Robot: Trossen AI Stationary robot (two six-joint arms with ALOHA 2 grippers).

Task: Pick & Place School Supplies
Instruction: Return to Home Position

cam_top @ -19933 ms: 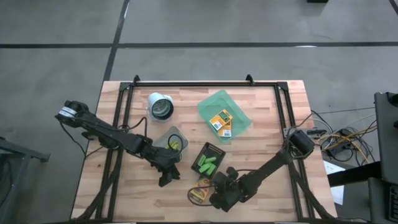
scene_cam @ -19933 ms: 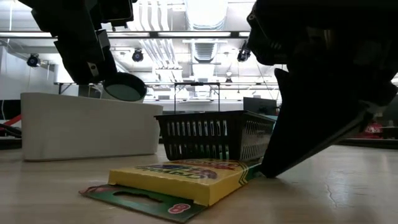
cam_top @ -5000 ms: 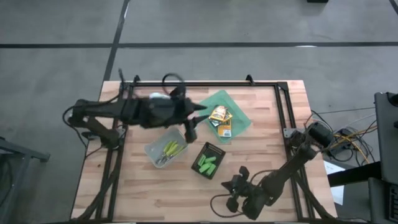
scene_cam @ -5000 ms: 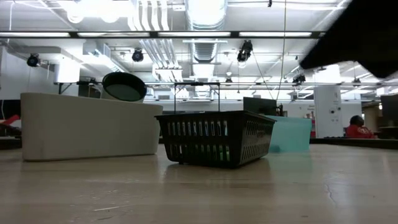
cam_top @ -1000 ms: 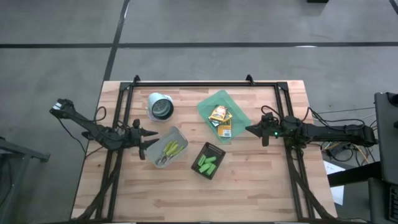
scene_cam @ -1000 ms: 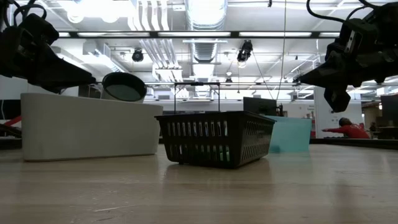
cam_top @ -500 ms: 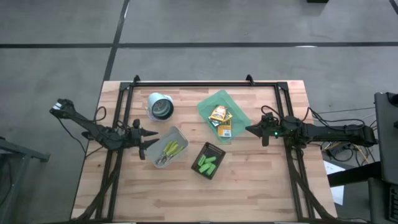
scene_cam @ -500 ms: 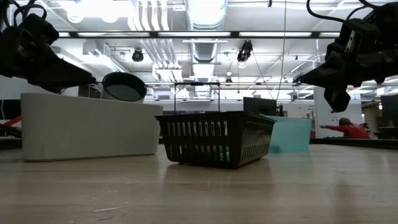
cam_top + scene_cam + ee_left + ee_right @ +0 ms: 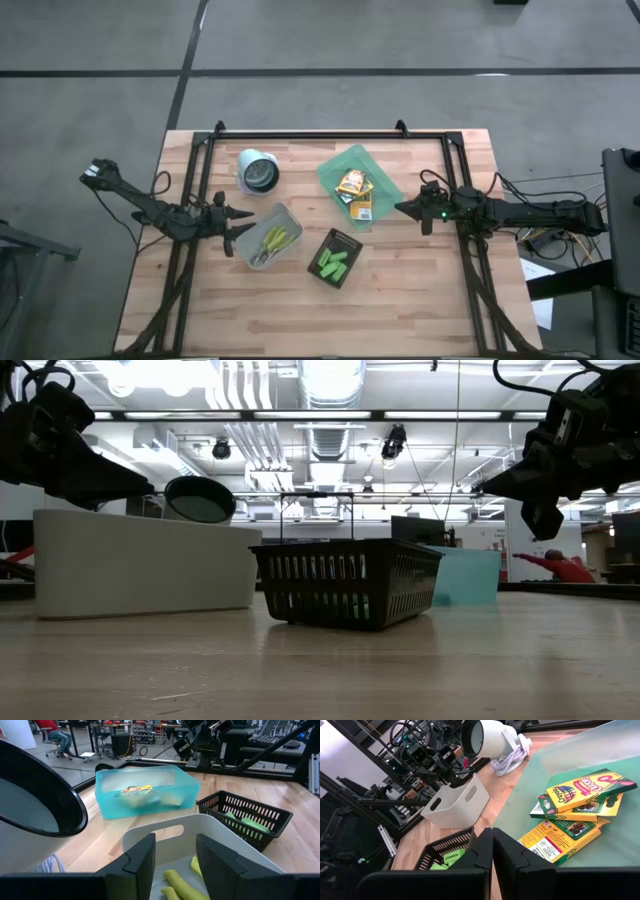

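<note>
Three yellow-and-green crayon boxes (image 9: 575,807) lie stacked in the translucent green tray (image 9: 385,195). Two scissor-like tools with yellow-green handles (image 9: 270,241) lie in the white bin (image 9: 250,245). Short green blocks (image 9: 333,263) lie in the black basket (image 9: 349,240). My left gripper (image 9: 248,220) hovers open at the bin's left end, its fingers (image 9: 142,857) above the bin's rim, touching nothing. My right gripper (image 9: 398,208) is shut and empty, just right of the tray, its fingertips (image 9: 492,845) above the tray's edge.
A white lamp (image 9: 259,171) lies on its side at the far left, behind the bin. A black frame (image 9: 310,135) runs along the table's far and side edges. Bare wood (image 9: 300,310) stretches along the near edge. A person sits in the room beyond (image 9: 560,565).
</note>
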